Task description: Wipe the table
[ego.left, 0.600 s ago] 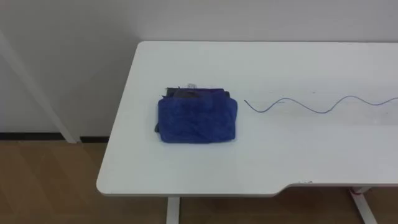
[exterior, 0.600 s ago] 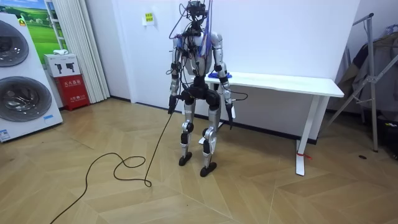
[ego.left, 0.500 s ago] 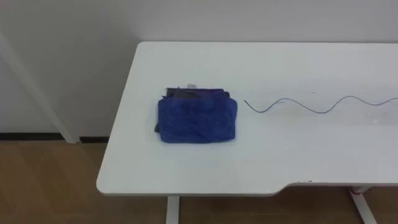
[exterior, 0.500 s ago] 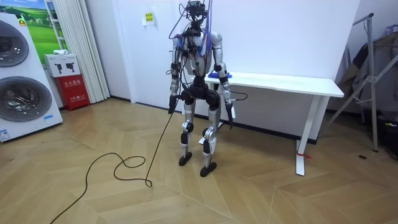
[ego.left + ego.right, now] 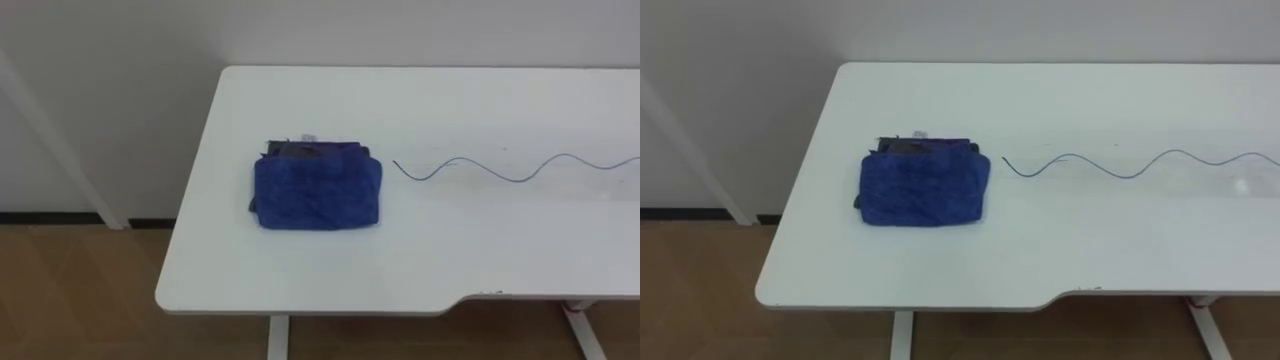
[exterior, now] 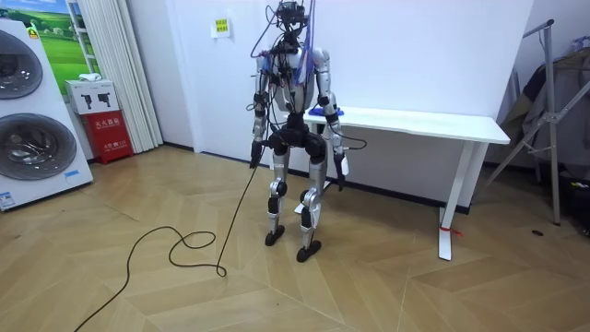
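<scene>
Blue cloth (image 5: 318, 190) on table (image 5: 450, 250), room view adds left robot hand (image 6: 254, 159), right robot hand (image 6: 343, 175), hanging, state unclear

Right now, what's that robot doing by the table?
Nothing much yet. The robot stands in front of the table, near its left end, with its left hand and right hand hanging at its sides. A folded blue cloth lies untouched on the table, and a wavy line is drawn to its right. Wiping hasn't started.
</scene>
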Motion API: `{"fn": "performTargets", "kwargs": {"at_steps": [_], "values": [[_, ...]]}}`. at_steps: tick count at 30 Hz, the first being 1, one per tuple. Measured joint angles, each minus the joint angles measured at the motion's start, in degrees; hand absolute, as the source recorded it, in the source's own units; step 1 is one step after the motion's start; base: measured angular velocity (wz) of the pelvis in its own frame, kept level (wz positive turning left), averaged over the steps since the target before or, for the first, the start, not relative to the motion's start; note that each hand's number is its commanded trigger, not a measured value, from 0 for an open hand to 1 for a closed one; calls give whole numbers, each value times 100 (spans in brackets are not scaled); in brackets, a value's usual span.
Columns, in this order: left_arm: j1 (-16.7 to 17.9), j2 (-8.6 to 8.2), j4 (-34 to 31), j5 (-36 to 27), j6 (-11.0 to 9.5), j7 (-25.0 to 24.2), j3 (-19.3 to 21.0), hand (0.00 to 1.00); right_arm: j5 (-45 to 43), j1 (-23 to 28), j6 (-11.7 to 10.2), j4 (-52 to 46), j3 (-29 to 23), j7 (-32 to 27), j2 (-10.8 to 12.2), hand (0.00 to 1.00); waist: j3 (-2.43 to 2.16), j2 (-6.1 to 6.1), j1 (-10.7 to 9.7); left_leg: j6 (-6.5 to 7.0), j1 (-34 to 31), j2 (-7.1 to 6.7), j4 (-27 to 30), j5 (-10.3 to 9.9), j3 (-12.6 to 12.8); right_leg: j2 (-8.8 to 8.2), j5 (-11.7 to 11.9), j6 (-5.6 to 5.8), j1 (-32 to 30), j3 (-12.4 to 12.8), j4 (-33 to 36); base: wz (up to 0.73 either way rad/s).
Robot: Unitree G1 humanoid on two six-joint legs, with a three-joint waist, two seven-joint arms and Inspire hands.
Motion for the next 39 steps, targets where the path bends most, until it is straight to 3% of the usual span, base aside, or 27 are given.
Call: {"fn": "performTargets", "kwargs": {"at_steps": [3, 12, 14, 17, 19, 24, 26, 29, 31, 32, 33, 35, 39], "values": [[-13, -2, 0, 8, 2, -3, 16, 0, 767, 24, 3, 25, -269, -199, 1, 0, -4, 17, -52, 0, -36, -3, 2, 0, -16, -8, 0, 0, 2, -24, -4, 2], [278, 6, -145, 4, 21, 18, 1142, 0, 4924, 325, -2, 78, -2666, -983, -107, 0, 1, -34, -493, -1, 39, -2, -6, -1, -14, -3, -8, 0, 81, -16, -13, -1], [352, 11, -198, -1, 5, 69, 1441, 0, 5662, 323, -4, -37, -3252, -1285, -218, 0, -21, -94, -553, 0, 21, -1, -11, -1, 43, -6, -13, 5, 21, 42, 13, -13], [432, 58, -334, -112, -65, 142, 1554, 0, 5944, 172, -47, -441, -3668, -1854, -505, 0, -3, -140, -638, 1, 24, -15, -40, 0, 76, -14, -9, 17, -9, 92, 21, -7], [441, 82, -393, -152, -80, 160, 1585, 0, 5877, -5, -183, -797, -3858, -2196, -627, 0, -10, -202, -694, 1, 17, -16, -45, 0, 85, -12, -8, 18, -26, 106, 21, -4], [381, 128, -471, -179, -99, 131, 1376, 0, 5056, -433, -236, -2509, -3825, -3157, -888, 0, -14, -299, -699, 2, -106, -11, -28, 1, 146, -7, -7, 19, -224, 173, 108, -8], [351, 141, -555, -176, -133, 130, 1249, 0, 4383, -621, -245, -3478, -3741, -3540, -967, 0, -20, -317, -639, 3, -207, -11, -5, 2, 152, -10, -5, 20, -367, 178, 150, -2], [354, 182, -564, -175, -214, 131, 1029, 0, 3152, -881, -307, -4666, -3405, -3904, -1062, 0, 6, -294, -558, 4, -259, -1, 8, 4, 167, -9, -5, 20, -450, 168, 207, -3], [347, 205, -566, -146, -276, 131, 918, 0, 2438, -1003, -391, -5138, -3199, -4044, -1112, 0, -10, -265, -502, 4, -306, 2, 17, 5, 162, -9, -5, 19, -488, 156, 205, 2], [355, 212, -536, -112, -279, 130, 858, 0, 1838, -1100, -394, -5387, -3073, -4088, -1124, 0, 22, -310, -443, 3, -306, 3, 15, 5, 160, -9, -5, 20, -488, 139, 213, 4], [354, 214, -509, -108, -278, 127, 839, 0, 1593, -1140, -394, -5490, -2999, -4105, -1126, 0, 8, -279, -425, 3, -308, 4, 15, 5, 154, -9, -5, 20, -489, 134, 212, 0], [328, 209, -501, -110, -264, 115, 838, 0, 792, -1162, -406, -5936, -2729, -4080, -1137, 0, 20, -308, -297, 3, -320, 4, 10, 5, 146, -9, -5, 19, -501, 125, 200, 0], [318, 226, -499, -103, -268, 44, 616, 0, 2, -1164, -403, -6606, -2165, -3845, -1140, 0, 29, -315, -113, 3, -334, 3, 7, 5, 136, -12, -5, 20, -513, 99, 203, 0]]}}
